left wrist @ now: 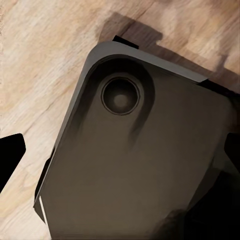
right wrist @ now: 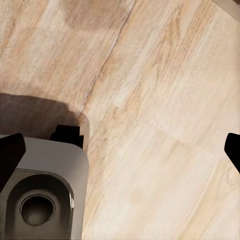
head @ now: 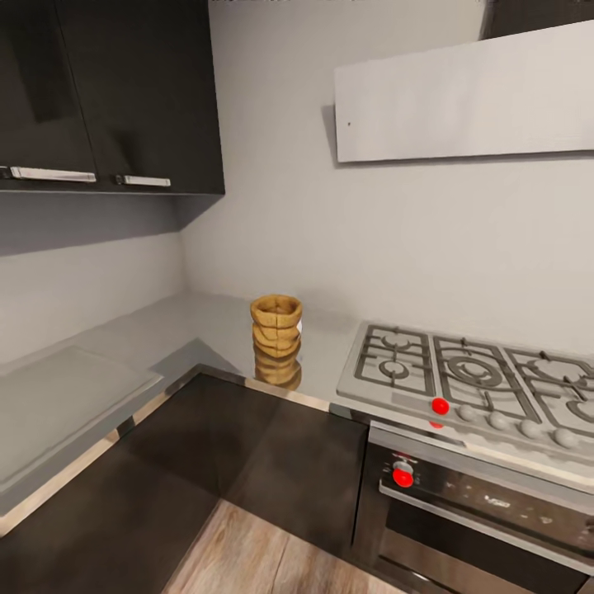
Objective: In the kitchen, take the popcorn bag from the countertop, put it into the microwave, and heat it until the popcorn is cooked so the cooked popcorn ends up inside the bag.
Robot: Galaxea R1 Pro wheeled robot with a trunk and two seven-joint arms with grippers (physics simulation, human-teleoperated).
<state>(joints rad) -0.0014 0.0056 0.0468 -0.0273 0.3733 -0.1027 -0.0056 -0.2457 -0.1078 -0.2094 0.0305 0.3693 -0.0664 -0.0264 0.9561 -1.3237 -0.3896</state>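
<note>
The popcorn bag [head: 276, 325], a small tan crumpled sack with a rolled rim, stands upright on the grey glossy countertop [head: 190, 326] near the inner corner, mirrored in the shiny surface. It sits just left of the hob. The microwave is out of view. In the left wrist view my left gripper [left wrist: 120, 160] hangs open, its dark fingertips [left wrist: 11, 155] wide apart over the robot's grey base and the wooden floor. My right gripper [right wrist: 120, 155] is open too, with black fingertips [right wrist: 10, 152] spread above the floor, holding nothing.
A grated gas hob [head: 470, 375] with red-marked knobs lies right of the bag, over a dark built-in oven [head: 478, 503]. Dark wall cabinets [head: 107, 91] hang at upper left, a pale hood [head: 462, 91] at upper right. A flat pale panel [head: 58, 404] lies on the left worktop. Dark cabinet fronts [head: 247, 454] stand below.
</note>
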